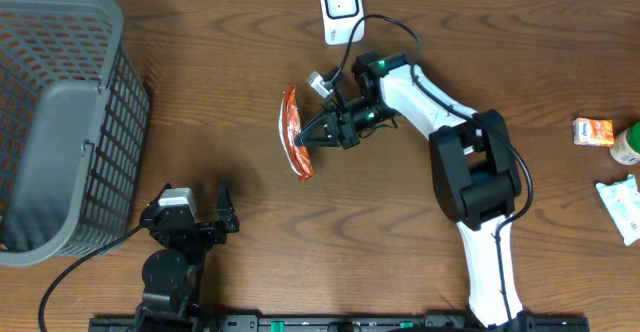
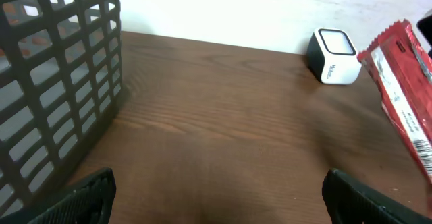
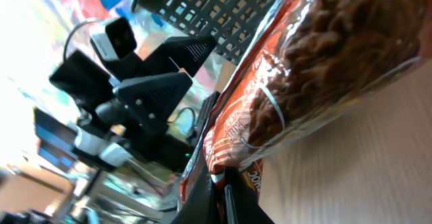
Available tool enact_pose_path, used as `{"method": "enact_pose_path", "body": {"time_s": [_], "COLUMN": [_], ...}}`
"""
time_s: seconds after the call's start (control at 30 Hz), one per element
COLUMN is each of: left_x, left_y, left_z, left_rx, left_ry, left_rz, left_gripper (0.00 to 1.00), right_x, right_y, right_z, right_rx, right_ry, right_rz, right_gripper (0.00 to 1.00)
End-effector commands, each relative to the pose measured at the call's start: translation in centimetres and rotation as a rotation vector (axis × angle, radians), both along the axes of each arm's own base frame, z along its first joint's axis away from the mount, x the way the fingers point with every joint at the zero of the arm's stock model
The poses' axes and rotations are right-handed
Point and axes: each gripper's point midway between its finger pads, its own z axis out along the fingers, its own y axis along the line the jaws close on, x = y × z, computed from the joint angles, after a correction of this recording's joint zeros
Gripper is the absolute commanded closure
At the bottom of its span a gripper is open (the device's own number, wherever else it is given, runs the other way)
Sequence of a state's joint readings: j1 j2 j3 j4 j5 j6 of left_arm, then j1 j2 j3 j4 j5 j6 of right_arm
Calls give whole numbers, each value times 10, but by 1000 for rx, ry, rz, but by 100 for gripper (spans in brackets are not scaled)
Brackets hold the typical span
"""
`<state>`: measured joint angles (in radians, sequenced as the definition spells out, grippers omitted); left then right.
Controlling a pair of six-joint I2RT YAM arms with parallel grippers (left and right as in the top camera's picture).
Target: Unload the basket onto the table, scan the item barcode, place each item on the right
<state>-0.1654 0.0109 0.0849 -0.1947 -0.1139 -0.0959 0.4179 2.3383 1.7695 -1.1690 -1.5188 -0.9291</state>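
1. The snack packet (image 1: 291,132), red-orange with a clear window showing brown pieces, is held on edge, so from overhead it reads as a narrow strip over the middle of the table (image 1: 200,92).
2. The right gripper (image 1: 305,139) has its jaws pinched tight on the upper edge of the packet. In the right wrist view the 2 dark fingers meet at the crimped seam.
3. In the left wrist view the side of the packet facing that camera carries a white panel of small print.
4. The scanner (image 1: 340,7), a small white box with a dark-framed window, sits at the far edge of the table. It is near the packet but apart from it.
5. The right arm reaches in from the near edge, bending toward the scanner.
6. The left gripper (image 1: 195,210) is held well above the near left of the table, jaws spread wide with nothing between them.
7. A grey mesh basket (image 1: 60,122) stands at the left, just beyond the left gripper.
8. At the far right edge lie a small orange box (image 1: 593,131), a green bottle (image 1: 628,144) and a white pouch (image 1: 622,207), well apart from the packet.
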Motion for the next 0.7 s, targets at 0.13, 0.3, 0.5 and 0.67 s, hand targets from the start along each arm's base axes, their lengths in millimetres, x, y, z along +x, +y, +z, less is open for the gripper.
{"method": "enact_pose_path", "body": {"time_s": [0.13, 0.3, 0.5, 0.67], "left_x": [-1, -1, -1, -1], "left_y": [1, 1, 1, 1], "left_z": [-13, -13, -13, -13], "left_rx": [22, 22, 22, 22], "left_ry": [35, 35, 35, 35], "left_rz": [2, 2, 2, 2], "left_gripper": [2, 2, 2, 2], "right_x": [3, 5, 4, 7], "right_y": [5, 2, 3, 3], "right_z": [9, 9, 10, 14], "right_rx": [98, 76, 24, -59], "right_ry": [-113, -66, 50, 236], "right_rz": [3, -5, -7, -17], "right_gripper": [99, 99, 99, 99]}}
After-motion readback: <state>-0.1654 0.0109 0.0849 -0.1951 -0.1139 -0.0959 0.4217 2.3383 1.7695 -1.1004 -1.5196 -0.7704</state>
